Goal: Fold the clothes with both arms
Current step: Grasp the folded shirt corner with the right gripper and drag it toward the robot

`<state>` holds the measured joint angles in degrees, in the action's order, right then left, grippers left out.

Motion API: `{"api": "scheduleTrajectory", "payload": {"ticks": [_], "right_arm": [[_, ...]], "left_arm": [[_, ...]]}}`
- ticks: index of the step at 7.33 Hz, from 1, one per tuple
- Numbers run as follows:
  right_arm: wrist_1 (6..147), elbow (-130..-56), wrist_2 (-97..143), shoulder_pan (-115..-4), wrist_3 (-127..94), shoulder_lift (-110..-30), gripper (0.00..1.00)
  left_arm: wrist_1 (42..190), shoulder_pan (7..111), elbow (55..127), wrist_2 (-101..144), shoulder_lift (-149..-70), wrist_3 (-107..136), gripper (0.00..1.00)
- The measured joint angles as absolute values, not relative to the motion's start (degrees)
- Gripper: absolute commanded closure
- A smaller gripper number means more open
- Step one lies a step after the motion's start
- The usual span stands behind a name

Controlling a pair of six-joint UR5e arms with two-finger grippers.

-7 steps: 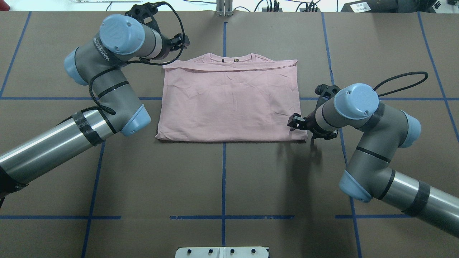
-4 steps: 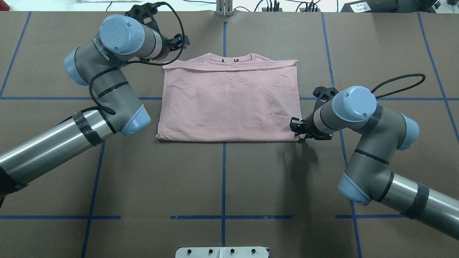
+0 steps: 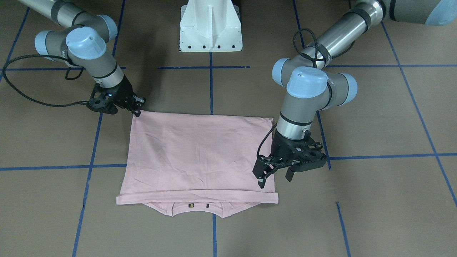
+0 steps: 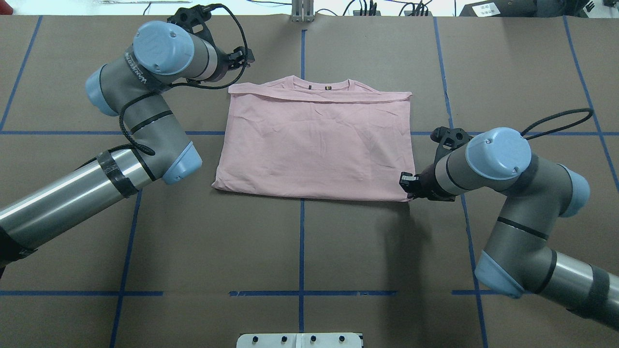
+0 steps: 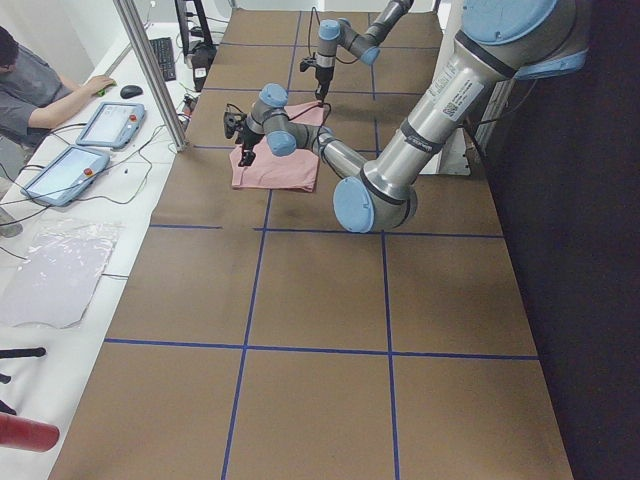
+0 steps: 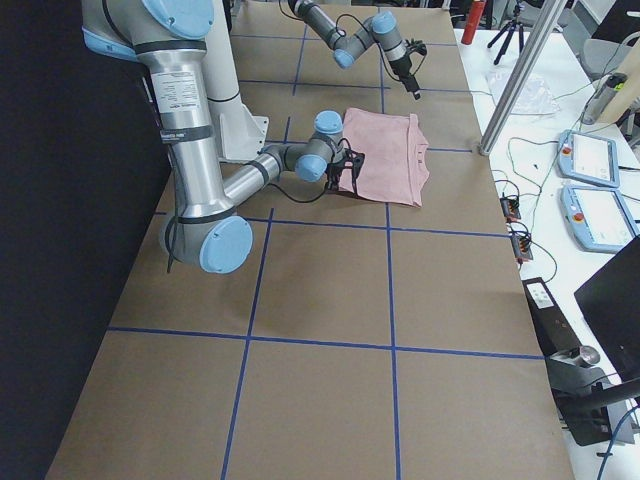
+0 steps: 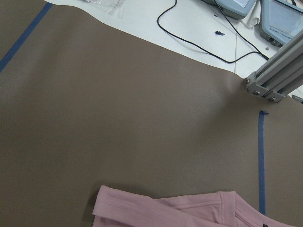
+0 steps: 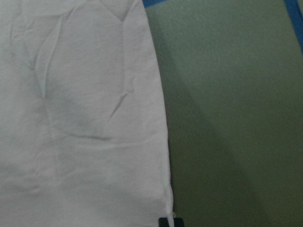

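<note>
The right gripper (image 4: 407,186) pulled back toward the robot and outward, farther from the blue centre line (image 4: 302,232), dragging the near right corner of the T-shirt (image 4: 314,140) with it. The T-shirt skewed, and its collar (image 4: 323,84) slid to the right of that line.

Brown table cover (image 4: 217,241) w/ blue tape grid (image 4: 301,241) lying under left gripper (image 3: 275,180) & right gripper (image 3: 137,112). White pedestal (image 3: 210,25) standing behind both. Alu post (image 7: 277,78) rising just beyond left gripper, pendants (image 5: 110,122) sitting past it. Person (image 5: 35,95) sitting by keyboard (image 5: 163,57), further out that side.
</note>
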<state>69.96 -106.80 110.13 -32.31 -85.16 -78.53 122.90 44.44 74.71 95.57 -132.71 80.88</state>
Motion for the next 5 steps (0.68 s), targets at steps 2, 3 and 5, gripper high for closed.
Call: {"api": "scheduleTrajectory", "payload": {"ticks": [2,3,5], "right_arm": [[81.6,-117.5,113.5,-26.5,-85.5,-82.2,1.0],[86.8,-121.3,115.9,-22.6,-86.4,-83.7,1.0],[90.6,-124.6,117.9,-14.3,-91.1,-86.9,0.45]], "left_arm": [[122.8,44.0,75.8,95.6,-132.6,81.0,0.0],[122.8,43.7,76.2,95.5,-132.5,81.2,0.0],[122.9,43.1,76.5,95.5,-132.5,82.1,0.0]]}}
